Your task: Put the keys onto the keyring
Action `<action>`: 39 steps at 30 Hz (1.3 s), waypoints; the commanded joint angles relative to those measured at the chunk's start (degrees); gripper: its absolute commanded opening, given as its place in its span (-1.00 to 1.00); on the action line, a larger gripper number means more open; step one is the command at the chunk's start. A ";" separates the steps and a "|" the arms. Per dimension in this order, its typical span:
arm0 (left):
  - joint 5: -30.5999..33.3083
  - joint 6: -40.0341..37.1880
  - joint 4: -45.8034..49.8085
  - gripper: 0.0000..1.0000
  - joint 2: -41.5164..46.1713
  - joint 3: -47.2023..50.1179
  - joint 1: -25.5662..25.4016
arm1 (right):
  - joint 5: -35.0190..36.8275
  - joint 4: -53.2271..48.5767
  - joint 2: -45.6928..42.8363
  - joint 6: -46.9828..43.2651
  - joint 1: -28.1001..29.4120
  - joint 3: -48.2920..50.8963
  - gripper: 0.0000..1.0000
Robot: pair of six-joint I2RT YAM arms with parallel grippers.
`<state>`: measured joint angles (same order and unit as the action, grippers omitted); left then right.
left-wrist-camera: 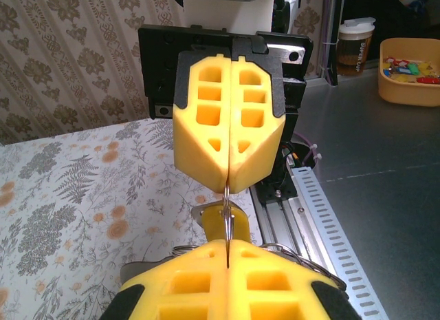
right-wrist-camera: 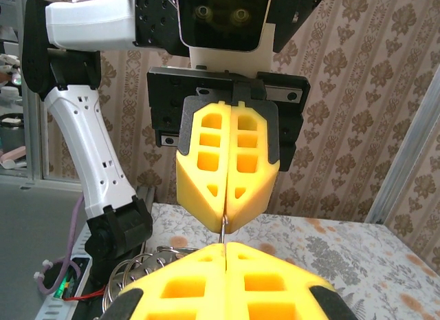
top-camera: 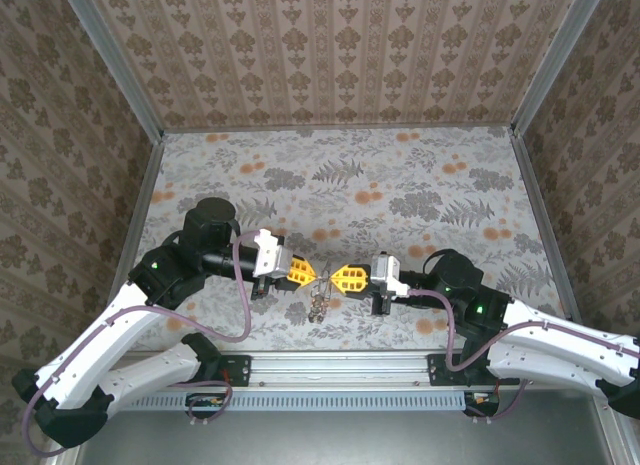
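Floral tabletop (top-camera: 400, 185), both jaws tight on thin wiry keyring (left-wrist-camera: 227, 222), pale keys (top-camera: 318, 306) beneath.

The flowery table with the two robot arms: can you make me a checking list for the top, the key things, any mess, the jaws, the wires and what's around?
Surface: floral table cover, flat.
Job's things: keyring, a thin metal wire stretched between the two grippers; keys, a small pale cluster just below them.
Clutter: nothing seen on the table.
Grippers: left gripper and right gripper meet tip to tip, and the jaws of both are shut on the keyring.
Cables: purple cable looping loose along each arm.
Surroundings: patterned walls; past the table edge, a yellow bin and a lidded cup.
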<state>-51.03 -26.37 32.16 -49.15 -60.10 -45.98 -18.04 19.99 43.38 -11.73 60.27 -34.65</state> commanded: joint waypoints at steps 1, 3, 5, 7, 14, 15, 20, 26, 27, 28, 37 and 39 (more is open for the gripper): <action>-1.18 0.53 -1.93 -1.00 0.64 -0.69 0.40 | 0.11 -0.33 -1.41 1.12 0.29 0.62 -1.00; -1.21 0.55 -1.84 -1.00 0.63 -0.78 0.41 | 0.01 -0.56 -1.45 1.18 0.29 0.66 -1.00; -1.21 0.56 -1.74 -1.00 0.77 -0.75 0.45 | -0.17 -0.35 -1.36 1.36 0.29 0.75 -1.00; -1.18 0.54 -1.75 -1.00 0.73 -0.77 0.44 | -0.45 -0.37 -1.22 1.36 0.29 0.55 -1.00; -1.51 0.53 -1.85 -1.00 0.61 -0.85 0.42 | -0.85 0.12 -0.42 1.53 0.29 0.47 -1.00; -1.51 0.57 -1.76 -1.00 0.54 -0.87 0.41 | -0.67 0.33 -0.28 1.53 0.29 0.51 -1.00; -1.44 0.46 -1.67 -1.00 0.72 -0.99 0.37 | 0.44 1.18 0.04 1.09 0.27 0.55 -1.00; -1.64 0.44 -1.65 -1.00 0.81 -0.99 0.47 | 0.42 1.63 0.46 0.83 0.26 0.29 -1.00; -1.68 0.44 -1.66 -1.00 0.76 -0.94 0.40 | 0.38 1.58 0.46 0.77 0.23 0.29 -1.00; -1.65 0.45 -1.66 -1.00 0.80 -0.99 0.38 | 0.37 1.61 0.57 0.76 0.24 0.21 -1.00; -1.80 0.45 -1.48 -1.00 0.81 -1.04 0.36 | 0.38 2.56 1.01 0.48 0.25 0.27 -1.00; -1.78 0.44 -1.49 -1.00 0.85 -1.00 0.36 | 0.58 2.57 0.87 0.40 0.20 0.32 -1.00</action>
<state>-51.05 -26.37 32.14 -49.15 -60.10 -45.98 -18.04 20.43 44.53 -11.35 60.27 -34.39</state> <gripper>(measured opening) 0.054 0.062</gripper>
